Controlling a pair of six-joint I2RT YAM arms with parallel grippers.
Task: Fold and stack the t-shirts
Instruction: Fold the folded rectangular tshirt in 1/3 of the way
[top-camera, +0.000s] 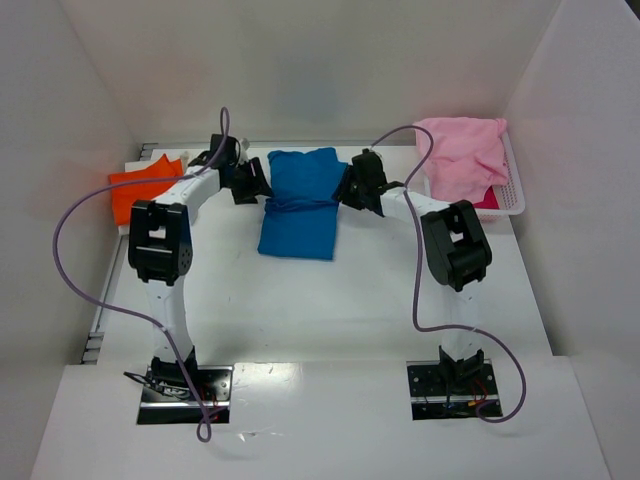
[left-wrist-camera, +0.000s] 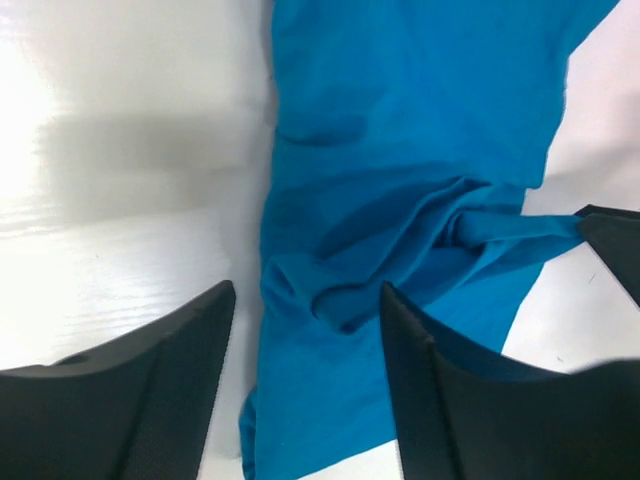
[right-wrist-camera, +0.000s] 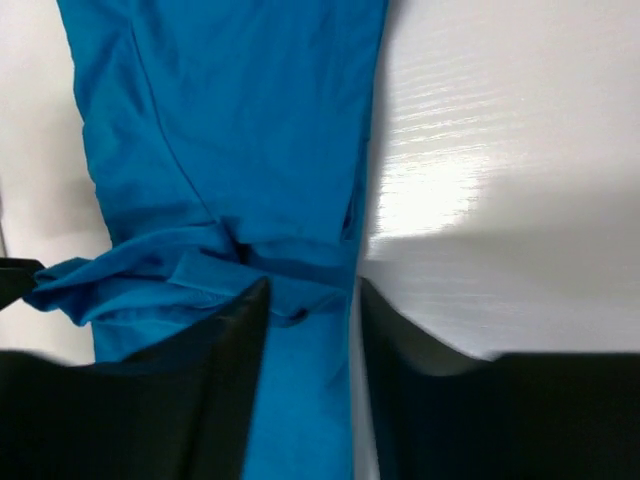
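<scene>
The blue t-shirt (top-camera: 300, 200) lies folded in a narrow strip on the middle of the table, with a bunched crease across it (left-wrist-camera: 440, 230) (right-wrist-camera: 200, 265). My left gripper (top-camera: 252, 186) (left-wrist-camera: 308, 300) hovers open over its left edge, cloth lying loose between the fingers. At the shirt's right edge my right gripper (top-camera: 354, 190) (right-wrist-camera: 312, 290) is open too, straddling the hem without gripping it. The orange t-shirt (top-camera: 145, 185) lies at the far left. A crumpled pink t-shirt (top-camera: 462, 155) fills the basket at the right.
The white plastic basket (top-camera: 515, 190) stands at the back right against the wall. White walls close in the table on the left, back and right. Purple cables loop from both arms down to their bases at the near edge.
</scene>
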